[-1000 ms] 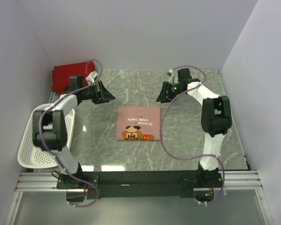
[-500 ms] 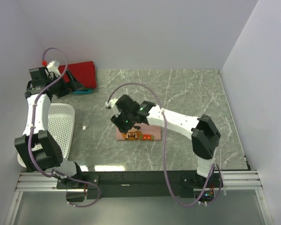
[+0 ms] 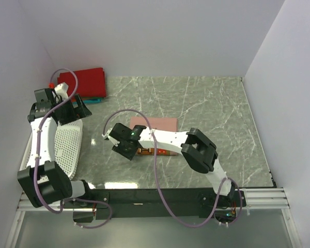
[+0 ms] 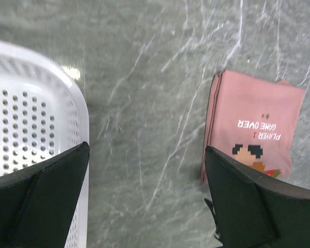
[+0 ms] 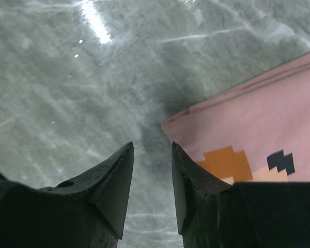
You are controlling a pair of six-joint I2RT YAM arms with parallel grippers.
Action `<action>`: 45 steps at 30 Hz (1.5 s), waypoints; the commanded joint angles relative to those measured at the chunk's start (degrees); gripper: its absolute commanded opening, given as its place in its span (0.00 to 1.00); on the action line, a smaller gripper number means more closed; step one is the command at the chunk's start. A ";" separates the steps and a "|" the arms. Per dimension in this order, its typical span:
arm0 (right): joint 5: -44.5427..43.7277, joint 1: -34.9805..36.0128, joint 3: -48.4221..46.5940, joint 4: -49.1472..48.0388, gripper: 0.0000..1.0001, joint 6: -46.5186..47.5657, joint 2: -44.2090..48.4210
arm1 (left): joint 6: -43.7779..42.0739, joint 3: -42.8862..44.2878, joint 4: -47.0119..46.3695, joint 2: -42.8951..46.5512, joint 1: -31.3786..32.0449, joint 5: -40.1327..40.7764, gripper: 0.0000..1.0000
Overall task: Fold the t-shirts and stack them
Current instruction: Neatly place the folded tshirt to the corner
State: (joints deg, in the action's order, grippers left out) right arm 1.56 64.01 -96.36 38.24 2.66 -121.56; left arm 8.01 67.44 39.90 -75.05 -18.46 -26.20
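A folded dusty-pink t-shirt (image 3: pixel 157 124) with a pixel print lies at the table's middle. It also shows in the left wrist view (image 4: pixel 253 124) and the right wrist view (image 5: pixel 258 113). A folded red t-shirt (image 3: pixel 85 82) lies at the back left on a teal one (image 3: pixel 94 99). My right gripper (image 3: pixel 124 149) reaches across the pink shirt to its near-left corner. Its jaws (image 5: pixel 151 150) stand slightly apart and empty, just beside that corner. My left gripper (image 3: pixel 76 107) hangs wide open and empty (image 4: pixel 146 150) over the basket's far end.
A white perforated basket (image 3: pixel 67 147) stands at the left edge, also in the left wrist view (image 4: pixel 31 113). The right arm lies low over the pink shirt's near half. Grey marble table (image 3: pixel 212 108) extends to the right.
My right gripper has slid further toward the near-left corner of the pink shirt and lower. My left gripper has drawn away from the red stack toward the basket.
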 commanded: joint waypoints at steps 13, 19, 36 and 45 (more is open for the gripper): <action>-3.32 0.15 0.20 -3.26 0.30 0.24 -5.89 | 0.07 -8.01 -0.87 6.32 -0.26 -2.01 0.99; -2.10 -1.69 3.01 -3.79 0.00 1.47 0.26 | 4.99 -13.28 -4.65 5.35 -0.26 -7.72 0.99; 21.37 -13.12 8.90 -6.51 0.00 -1.86 15.47 | 31.33 -24.09 -27.76 -3.43 11.42 -14.85 0.99; 22.61 -13.21 11.72 -10.81 0.00 -2.48 16.00 | 44.63 -25.34 -41.29 -14.15 20.37 -11.26 0.99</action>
State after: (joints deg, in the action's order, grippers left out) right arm 22.46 50.81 -84.64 30.98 0.86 -108.05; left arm 45.74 40.82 6.61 -87.94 -1.02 -38.98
